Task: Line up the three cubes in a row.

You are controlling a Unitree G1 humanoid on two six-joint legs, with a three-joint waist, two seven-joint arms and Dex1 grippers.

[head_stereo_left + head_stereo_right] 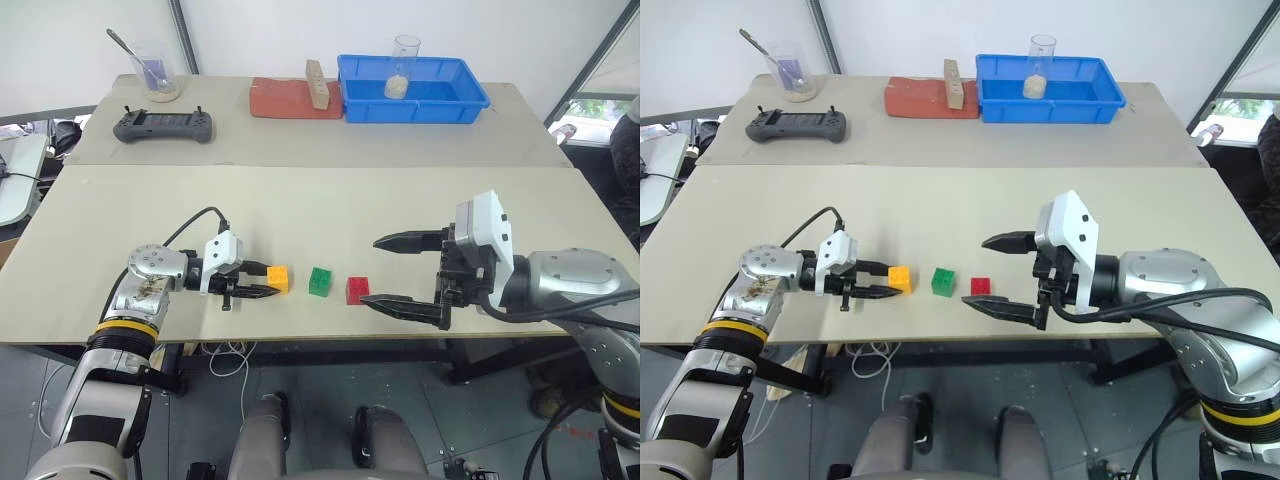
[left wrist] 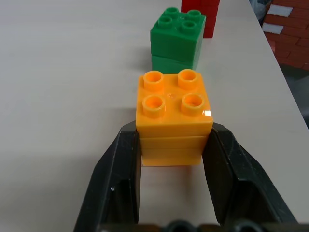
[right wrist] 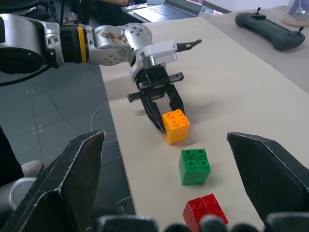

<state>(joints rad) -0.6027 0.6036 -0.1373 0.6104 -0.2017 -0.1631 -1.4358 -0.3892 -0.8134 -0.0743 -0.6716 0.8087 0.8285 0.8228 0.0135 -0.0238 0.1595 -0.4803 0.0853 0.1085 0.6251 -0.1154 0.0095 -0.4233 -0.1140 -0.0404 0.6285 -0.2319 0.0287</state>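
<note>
Three cubes lie close to a line near the table's front edge: orange-yellow [image 1: 278, 278], green [image 1: 320, 281] and red [image 1: 357, 290]. My left gripper [image 1: 272, 281] is shut on the orange-yellow cube [image 2: 174, 113], one black finger [image 2: 120, 183] pressed to each side. That cube is at table level; I cannot tell whether it touches the surface. Just beyond it stand the green cube [image 2: 177, 36] and then the red cube [image 2: 205, 14]. My right gripper [image 1: 372, 271] is open wide with nothing in it, hovering just right of the red cube.
On the far table stand a blue bin [image 1: 440, 105] with a glass [image 1: 403, 68] in it, a red slab [image 1: 290, 98], a tan wooden block [image 1: 317, 84], a black controller [image 1: 163, 125] and a cup with a spoon [image 1: 155, 72]. The table's front edge [image 1: 300, 335] runs just below the cubes.
</note>
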